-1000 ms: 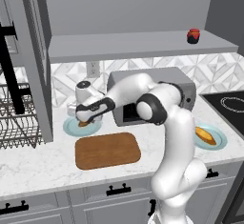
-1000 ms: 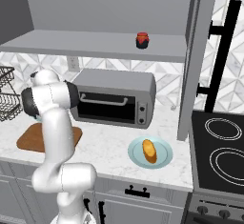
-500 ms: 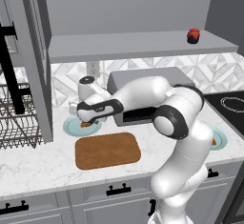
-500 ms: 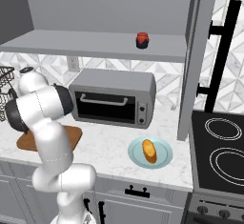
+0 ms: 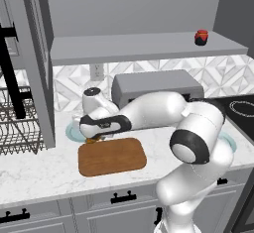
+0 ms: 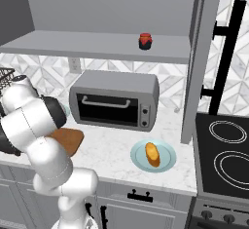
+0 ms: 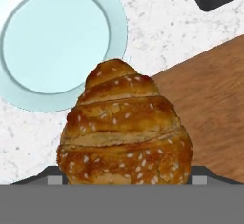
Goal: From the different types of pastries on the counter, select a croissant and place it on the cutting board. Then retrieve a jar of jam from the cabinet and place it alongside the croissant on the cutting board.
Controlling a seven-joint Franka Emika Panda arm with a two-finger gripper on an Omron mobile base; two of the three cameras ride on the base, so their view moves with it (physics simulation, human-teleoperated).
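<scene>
- The croissant (image 7: 125,131) is pinched in the gripper (image 5: 93,139), golden-brown, ridged and seeded, large in the hand view with its tapered end pointing up the picture
- In the left base view a sliver of the croissant (image 5: 92,140) shows under the dark hand, above the back left corner of the cutting board (image 5: 112,156), right at the edge where board meets counter
- In the hand view the pastry hangs over the seam between the white marble counter (image 7: 157,32) and the cutting board (image 7: 214,104), which takes up the right side
- A light blue plate (image 7: 57,42) lies bare beyond the croissant in the hand view; in the left base view that plate (image 5: 74,133) sits on the counter just behind the board's left corner
- The other pastry (image 6: 152,154), longer and orange-yellow, lies on its own blue plate (image 6: 139,156) in front of the toaster oven (image 6: 115,98), well apart from the board
- The jar of jam (image 5: 201,37) stands upright on the grey cabinet shelf (image 5: 139,46) near its right end, red lid on top; the right base view shows the same jar of jam (image 6: 145,41) above the oven
- A wire dish rack (image 5: 20,123) stands at the counter's left end, and a black stove top (image 6: 223,155) lies to the right
</scene>
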